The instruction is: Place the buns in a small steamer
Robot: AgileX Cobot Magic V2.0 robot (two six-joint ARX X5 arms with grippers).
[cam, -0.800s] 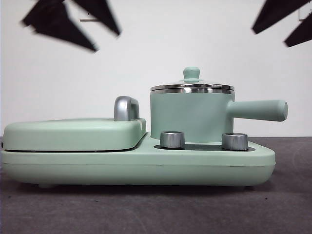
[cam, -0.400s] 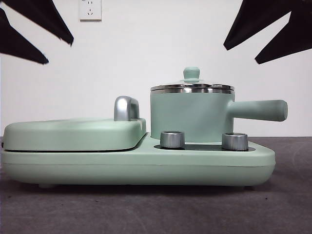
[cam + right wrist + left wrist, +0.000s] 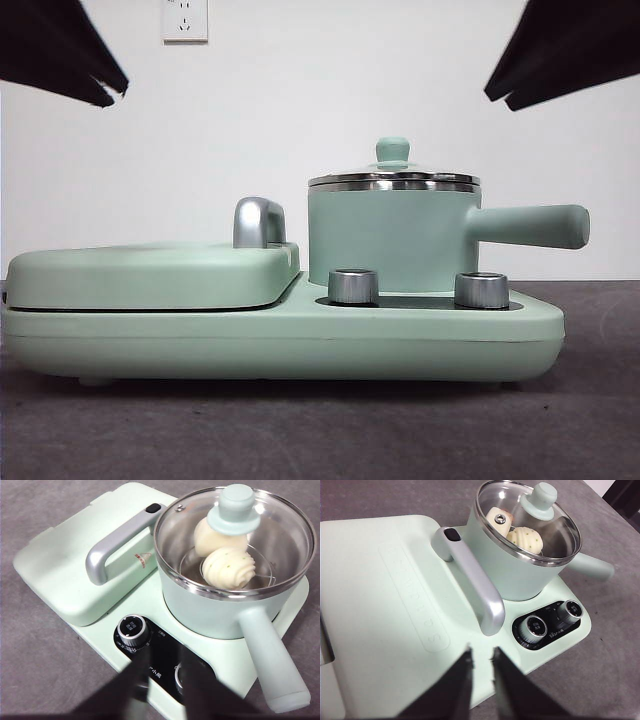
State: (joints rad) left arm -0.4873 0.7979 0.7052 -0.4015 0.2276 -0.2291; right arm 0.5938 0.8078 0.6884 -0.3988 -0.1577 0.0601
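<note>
The small steamer (image 3: 390, 240) stands on the right of the mint-green cooker with its glass lid (image 3: 542, 495) on. Through the lid I see both buns inside. The smooth bun (image 3: 499, 520) also shows in the right wrist view (image 3: 210, 537). The ridged bun with green dots (image 3: 526, 537) lies beside it (image 3: 229, 567). My left gripper (image 3: 481, 654) hangs shut and empty above the flat griddle lid. It shows at the top left of the front view (image 3: 100, 85). My right gripper (image 3: 163, 652) hangs shut and empty above the knobs, at the front view's top right (image 3: 505, 90).
The flat griddle lid (image 3: 150, 275) with its steel handle (image 3: 258, 222) takes up the cooker's left half. Two steel knobs (image 3: 353, 286) sit in front of the pot. The pot's long handle (image 3: 530, 226) sticks out to the right. Grey table lies all around.
Both grippers' jaws stood apart and have now come together. The left arm has drawn back toward the top left corner. The pot, lid and buns have not moved.
</note>
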